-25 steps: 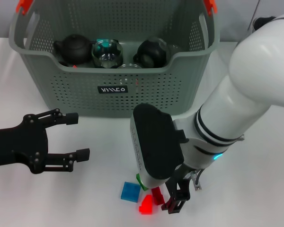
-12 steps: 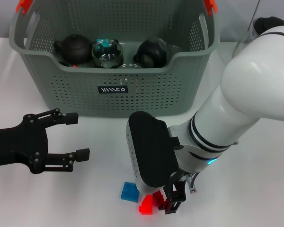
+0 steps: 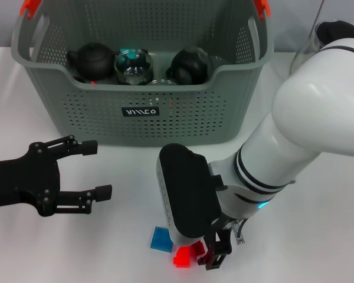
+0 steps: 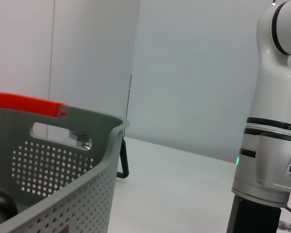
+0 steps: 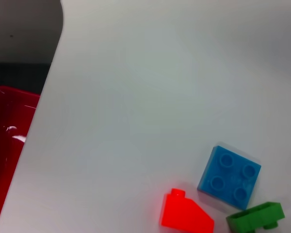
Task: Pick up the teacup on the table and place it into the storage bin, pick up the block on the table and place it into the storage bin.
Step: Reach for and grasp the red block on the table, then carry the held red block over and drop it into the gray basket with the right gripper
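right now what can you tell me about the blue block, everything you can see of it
The blue block is a flat square plastic brick with four round studs on top, lying stud-side up on the white table. A green block lies against one corner and a red sloped block sits just beside it. In the head view the right arm partly hides it.

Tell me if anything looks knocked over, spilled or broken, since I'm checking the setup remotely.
Nothing stands out. The storage bin stands upright with the teapots inside. The blue block, red block and green block lie loose on the table, close together near the right gripper.
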Robot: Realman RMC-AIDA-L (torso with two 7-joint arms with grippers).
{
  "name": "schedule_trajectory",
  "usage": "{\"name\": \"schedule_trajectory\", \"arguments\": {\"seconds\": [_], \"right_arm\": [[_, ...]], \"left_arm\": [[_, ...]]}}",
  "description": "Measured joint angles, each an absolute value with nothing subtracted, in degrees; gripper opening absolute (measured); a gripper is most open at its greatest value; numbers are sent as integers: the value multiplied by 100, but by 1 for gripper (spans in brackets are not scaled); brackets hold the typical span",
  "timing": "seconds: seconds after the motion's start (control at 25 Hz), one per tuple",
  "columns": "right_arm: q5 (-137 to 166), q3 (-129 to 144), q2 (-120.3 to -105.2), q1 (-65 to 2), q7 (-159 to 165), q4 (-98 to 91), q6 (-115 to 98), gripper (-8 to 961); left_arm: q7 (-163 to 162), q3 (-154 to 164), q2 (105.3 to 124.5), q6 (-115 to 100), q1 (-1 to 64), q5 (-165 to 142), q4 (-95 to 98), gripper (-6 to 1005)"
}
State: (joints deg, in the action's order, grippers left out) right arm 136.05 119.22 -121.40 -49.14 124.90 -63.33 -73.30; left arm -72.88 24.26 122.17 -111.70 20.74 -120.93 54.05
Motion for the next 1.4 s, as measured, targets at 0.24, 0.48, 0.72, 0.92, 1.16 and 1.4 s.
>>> {"name": "schedule_trajectory", "arguments": {"seconds": [0.24,0.48,0.72,0.92,1.16,1.4], "right_arm": [[13604,11936,-12138,-4912,12544,-6305,-7231,817],[13601,11938,-12134,-5061,12694,-6070,-7201,802],[13571,11892,-12092,-5023,12695,-6279,-7297,724],[13650,11573,-12058,-5013,12700,-6460,-7574,706],[13961,10257,-12032,-4755,12605,-7375,-8477,705],[13809,8664,-12025,-4662,12569,-8457,-8827,706]], "left_arm": [[-7286,2426,12217,-11164,2080,-12093,5405,932],[-7286,2426,12216,-11156,2085,-12093,5405,931],[-7286,2426,12209,-11160,2102,-12094,5405,930],[-7280,2426,12204,-11174,2098,-12094,5405,930],[-7278,2333,12196,-11210,2058,-12121,5430,931],[-7263,2268,12191,-11215,2039,-12145,5432,932]]}}
